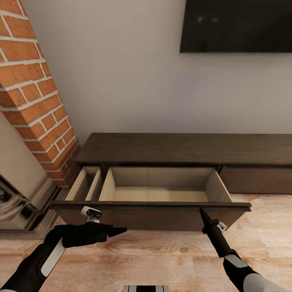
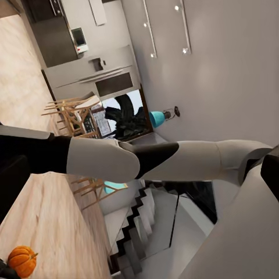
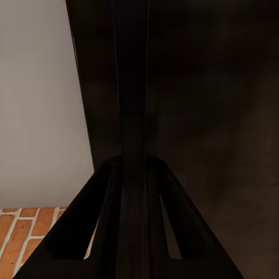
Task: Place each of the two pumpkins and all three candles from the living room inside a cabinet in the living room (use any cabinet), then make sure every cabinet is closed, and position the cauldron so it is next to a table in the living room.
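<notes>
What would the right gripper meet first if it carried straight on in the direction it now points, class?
Most likely the front panel of the open drawer. The right gripper has its tip right at that panel's top edge, with the jaws looking shut, though whether they already touch the wood is unclear.

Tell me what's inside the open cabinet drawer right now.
The cabinet drawer shows pale wood insides: a wide compartment and a narrow one at its left, with no pumpkins or candles visible. The strip of floor just behind the drawer front is hidden. The right claw sits at the front's top edge.
</notes>
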Motion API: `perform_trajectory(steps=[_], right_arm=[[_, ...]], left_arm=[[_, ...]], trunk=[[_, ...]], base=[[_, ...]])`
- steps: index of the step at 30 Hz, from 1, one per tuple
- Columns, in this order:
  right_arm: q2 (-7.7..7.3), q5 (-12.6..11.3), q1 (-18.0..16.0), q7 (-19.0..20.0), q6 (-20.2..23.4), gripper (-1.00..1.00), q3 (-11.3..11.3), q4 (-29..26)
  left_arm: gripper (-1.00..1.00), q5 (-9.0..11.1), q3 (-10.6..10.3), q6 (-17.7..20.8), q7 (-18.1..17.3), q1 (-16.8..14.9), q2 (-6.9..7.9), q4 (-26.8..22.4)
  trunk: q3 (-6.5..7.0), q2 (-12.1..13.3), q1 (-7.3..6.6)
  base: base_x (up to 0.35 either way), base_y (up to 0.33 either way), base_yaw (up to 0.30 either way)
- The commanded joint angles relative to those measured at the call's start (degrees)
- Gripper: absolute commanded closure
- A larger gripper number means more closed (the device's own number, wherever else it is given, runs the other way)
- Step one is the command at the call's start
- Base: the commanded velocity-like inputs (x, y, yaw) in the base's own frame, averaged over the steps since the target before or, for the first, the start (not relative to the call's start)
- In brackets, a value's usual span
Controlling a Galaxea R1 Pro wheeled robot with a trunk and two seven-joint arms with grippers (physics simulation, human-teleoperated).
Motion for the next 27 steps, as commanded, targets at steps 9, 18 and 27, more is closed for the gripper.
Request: perform_trajectory(steps=[9,18,27], right_arm=[[0.0,-0.1,1.0,2.5,1.1,1.0,-0.5,-0.1],[0.0,-0.1,1.0,2.5,1.1,-1.0,-0.5,-0.1],[0.0,-0.1,1.0,2.4,1.1,-1.0,-0.5,-0.1]], left_arm=[[-1.0,0.1,-0.1,0.6,-0.2,0.0,0.07,0.0],[-1.0,0.1,-0.1,0.6,-0.2,0.0,0.07,0.0],[-1.0,0.1,-0.1,0.6,-0.2,0.0,0.07,0.0]], trunk=[[-0.05,0.0,-0.02],[-0.05,0.0,-0.02],[-0.05,0.0,-0.02]], base=[[-0.005,0.0,0.0],[0.0,0.0,0.0],[-0.1,0.0,0.0]])
